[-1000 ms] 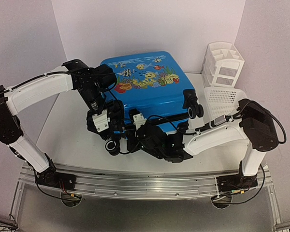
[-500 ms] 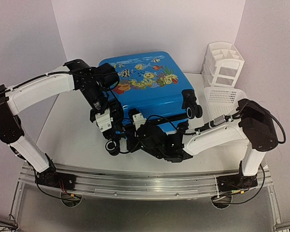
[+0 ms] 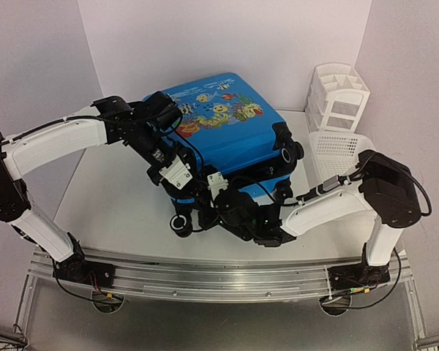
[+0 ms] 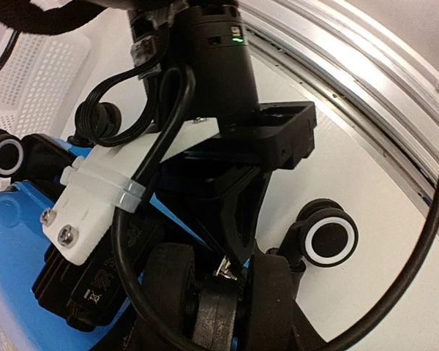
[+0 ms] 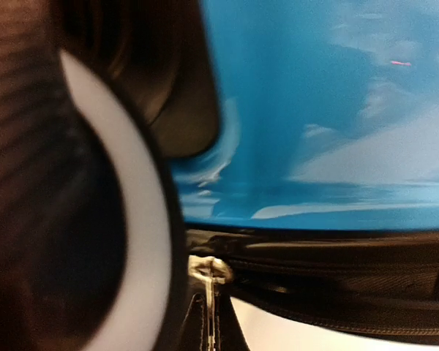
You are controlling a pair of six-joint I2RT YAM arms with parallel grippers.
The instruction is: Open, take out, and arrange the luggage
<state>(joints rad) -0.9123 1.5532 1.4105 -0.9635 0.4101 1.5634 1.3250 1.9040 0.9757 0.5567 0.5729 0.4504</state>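
The right hand (image 3: 205, 208), pinched together, and the left hand (image 3: 189, 191), grip impossible to tell, are crowding the near zipper edge of the blue fish-print suitcase (image 3: 227, 128).

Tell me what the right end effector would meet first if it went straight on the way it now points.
The luggage: its black zipper band lies right ahead of the right end effector, apparently very close, though depth is unclear.
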